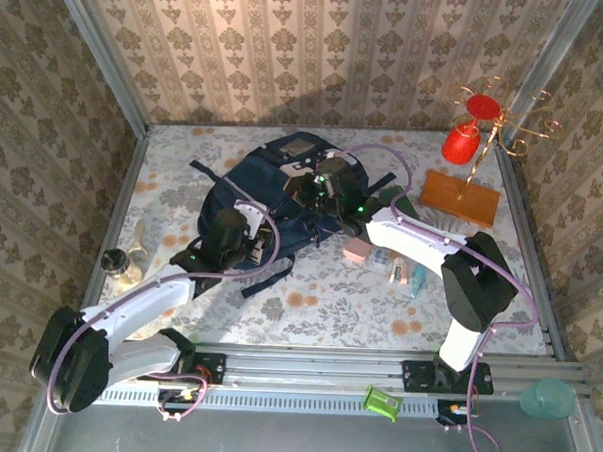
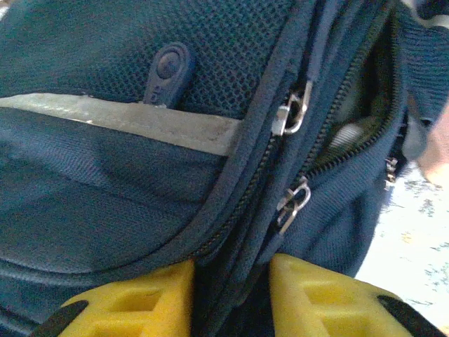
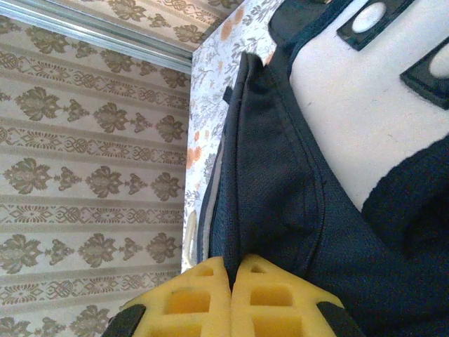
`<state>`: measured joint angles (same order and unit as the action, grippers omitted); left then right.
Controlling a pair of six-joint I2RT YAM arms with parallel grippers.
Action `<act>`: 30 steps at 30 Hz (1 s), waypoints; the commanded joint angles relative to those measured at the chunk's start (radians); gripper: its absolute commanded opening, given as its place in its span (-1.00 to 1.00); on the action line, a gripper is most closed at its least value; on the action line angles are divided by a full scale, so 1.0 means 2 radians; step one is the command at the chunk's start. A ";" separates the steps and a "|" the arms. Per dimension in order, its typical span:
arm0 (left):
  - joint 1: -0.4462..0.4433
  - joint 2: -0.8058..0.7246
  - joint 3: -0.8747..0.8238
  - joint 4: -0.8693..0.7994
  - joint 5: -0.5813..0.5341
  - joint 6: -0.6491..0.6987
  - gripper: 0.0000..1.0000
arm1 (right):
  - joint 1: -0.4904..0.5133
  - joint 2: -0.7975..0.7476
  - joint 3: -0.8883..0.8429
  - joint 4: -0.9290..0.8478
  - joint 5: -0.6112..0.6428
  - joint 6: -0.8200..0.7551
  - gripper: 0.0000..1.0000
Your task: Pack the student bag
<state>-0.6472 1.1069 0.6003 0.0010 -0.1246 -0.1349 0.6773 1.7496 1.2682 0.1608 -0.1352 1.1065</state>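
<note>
Student bag (image 1: 265, 189) lies in the middle of the table (image 1: 328, 312), soft and floppy; take seams or zip edges, not loose cloth. Your right gripper (image 3: 231, 295) pinches a fabric fold. Your left gripper (image 2: 230, 295) stands parted astride the zip seam, seemingly not clamping.

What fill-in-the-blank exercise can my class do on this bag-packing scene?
The ____ end effector, shut, pinches the student bag.
Its fingers are coloured ____.
The ____ cup hangs on the stand.
Missing words: right; yellow; red.
</note>
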 commanded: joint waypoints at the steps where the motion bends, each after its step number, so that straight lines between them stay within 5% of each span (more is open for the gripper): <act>1: 0.002 0.011 0.021 0.030 -0.042 0.007 -0.26 | 0.024 -0.010 0.011 0.077 -0.041 0.010 -1.00; 4: 0.006 0.023 0.023 0.051 -0.040 0.013 -0.32 | 0.030 -0.004 0.009 0.077 -0.042 0.008 -1.00; 9: 0.028 0.011 0.030 0.061 0.046 -0.003 -1.00 | 0.035 -0.001 -0.006 0.051 -0.003 -0.026 -1.00; 15: 0.104 -0.091 -0.010 0.056 0.238 -0.138 -1.00 | 0.036 -0.012 -0.042 0.029 0.119 -0.110 -1.00; 18: 0.142 -0.124 -0.041 0.089 0.289 -0.209 -1.00 | 0.036 -0.018 -0.053 0.028 0.167 -0.150 -1.00; 26: 0.159 -0.139 -0.039 0.052 0.283 -0.195 -1.00 | 0.032 -0.030 -0.056 0.019 0.193 -0.187 -1.00; 30: 0.084 -0.120 -0.014 -0.028 0.200 -0.123 -0.72 | 0.032 -0.025 -0.053 0.027 0.165 -0.160 -1.00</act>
<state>-0.4042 0.8501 0.5247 0.0422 0.3580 -0.4694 0.7532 1.7386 1.1538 0.1802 0.1581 0.7876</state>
